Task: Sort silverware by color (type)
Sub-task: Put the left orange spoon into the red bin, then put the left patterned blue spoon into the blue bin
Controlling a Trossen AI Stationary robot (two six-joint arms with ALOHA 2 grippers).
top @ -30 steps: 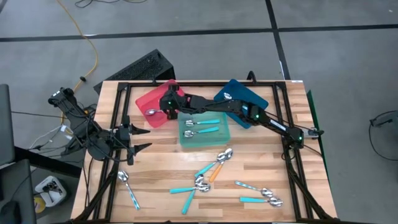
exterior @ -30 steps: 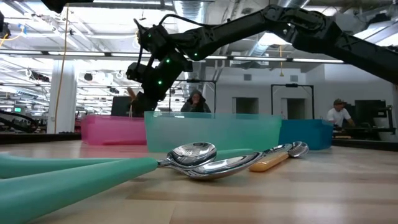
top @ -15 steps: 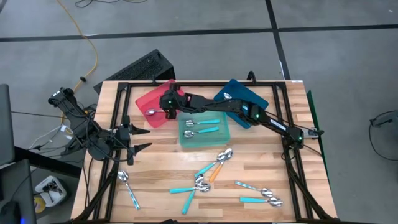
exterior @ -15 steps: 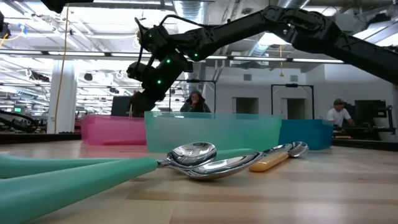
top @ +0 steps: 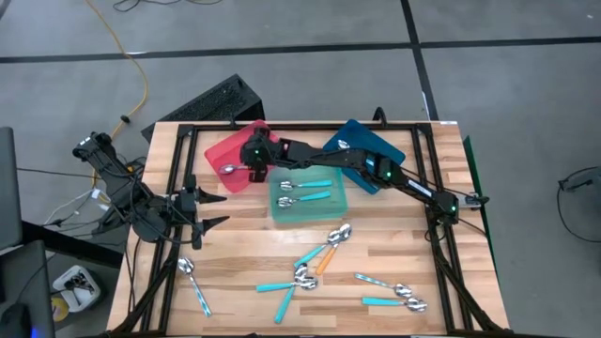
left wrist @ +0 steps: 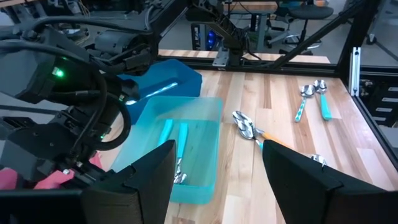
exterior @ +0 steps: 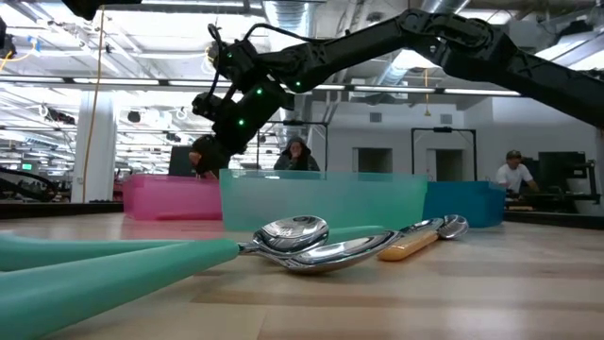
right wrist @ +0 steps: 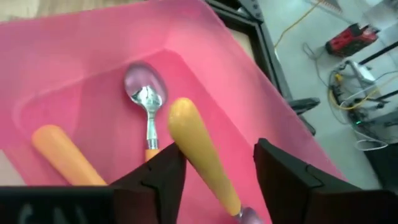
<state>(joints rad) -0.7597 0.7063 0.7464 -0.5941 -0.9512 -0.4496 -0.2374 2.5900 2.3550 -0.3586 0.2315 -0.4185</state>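
Over the red tray [top: 230, 155] at the far left hangs my right gripper [right wrist: 217, 168], open and slanting down. In the tray lie two orange-handled spoons: one with its bowl up [right wrist: 146, 87], and one handle [right wrist: 62, 155] to the side; a third is just coming free between my fingers. The teal tray [top: 310, 202] holds two teal-handled spoons. More spoons [top: 319, 253] lie loose on the wood. My left gripper [top: 211, 211] waits open at the table's left edge.
A blue tray [top: 366, 150] stands at the far right, behind the right arm. Loose spoons lie at the near right [top: 394, 296] and near left [top: 195, 282]. A black frame [top: 178, 131] runs around the tabletop. Bare wood lies between the trays and the near spoons.
My right gripper has stayed over the red tray, rolled a little at the wrist and opened. The orange handle that stuck out of its fingers a second ago in the low view still shows there; that spoon is now coming free between the fingers.
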